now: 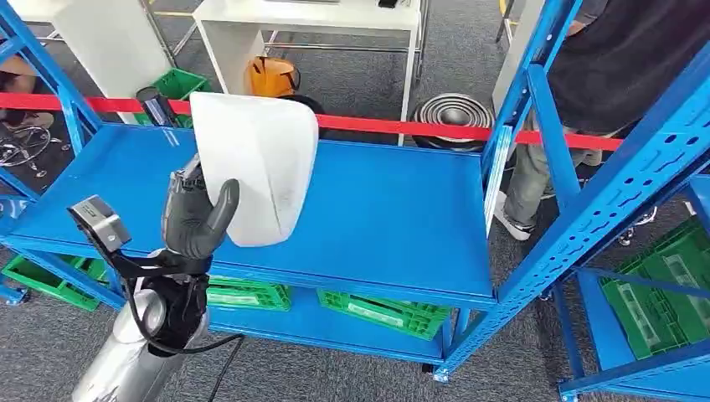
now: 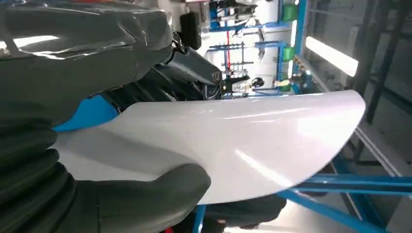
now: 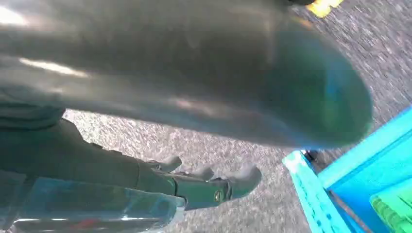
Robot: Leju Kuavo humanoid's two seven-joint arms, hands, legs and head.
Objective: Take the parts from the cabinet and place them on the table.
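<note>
White part [image 1: 264, 167] hides left hand [image 1: 194, 219] fingers.

The right robot hand [image 3: 160, 121] comes in close and blurred, its thick grey thumb [image 3: 218, 82] across the frame, darker fingers [image 3: 214, 187] slightly curled and holding nothing, over grey speckled carpet [image 3: 160, 141]; a blue shelf frame [image 3: 340, 174] and a green crate [image 3: 393, 211] sit at one corner

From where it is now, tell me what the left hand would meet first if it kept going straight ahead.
The left hand holds a white curved part above the blue shelf. Straight on, the shelf surface looks free; the red tape beyond would probably come first, though depth is unclear.
</note>
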